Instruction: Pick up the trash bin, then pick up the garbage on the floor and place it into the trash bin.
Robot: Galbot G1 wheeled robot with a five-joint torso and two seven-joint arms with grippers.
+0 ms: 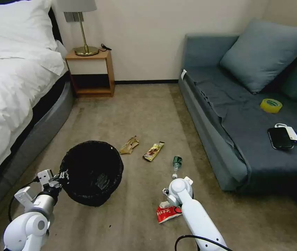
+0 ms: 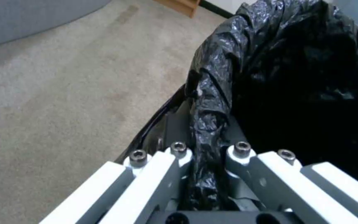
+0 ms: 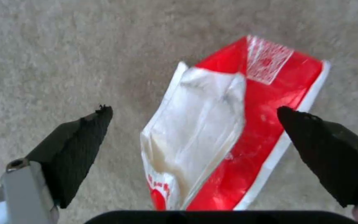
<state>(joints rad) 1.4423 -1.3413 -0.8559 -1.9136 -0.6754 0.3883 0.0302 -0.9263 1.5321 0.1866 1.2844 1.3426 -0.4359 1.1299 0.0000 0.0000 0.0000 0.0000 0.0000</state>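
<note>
So far I have the first step in hand: my left hand [image 2: 206,161] is clamped on the rim of the trash bin [image 1: 92,171], its fingers [image 2: 179,151] pinched tight on a fold of the black bag [image 2: 212,102] that lines it. In the head view the bin sits at my left, near the bed [image 1: 12,90], tipped so its mouth faces up toward me; I cannot tell whether it is clear of the floor [image 1: 134,115].

None of the garbage is in the bin as far as I can see. The tan scrap [image 1: 129,145], the brown-gold snack wrapper [image 1: 153,151] and the small bottle [image 1: 176,164] lie in a loose row on the carpet between the bin and the sofa [image 1: 225,115].

My right hand [image 3: 195,113] hovers wide open directly over the red-and-white wrapper [image 3: 228,130], one dark fingertip [image 3: 90,130] on either side of it and neither touching it yet. By my reading, I am lined up to close on that wrapper, with all four pieces left to collect.
</note>
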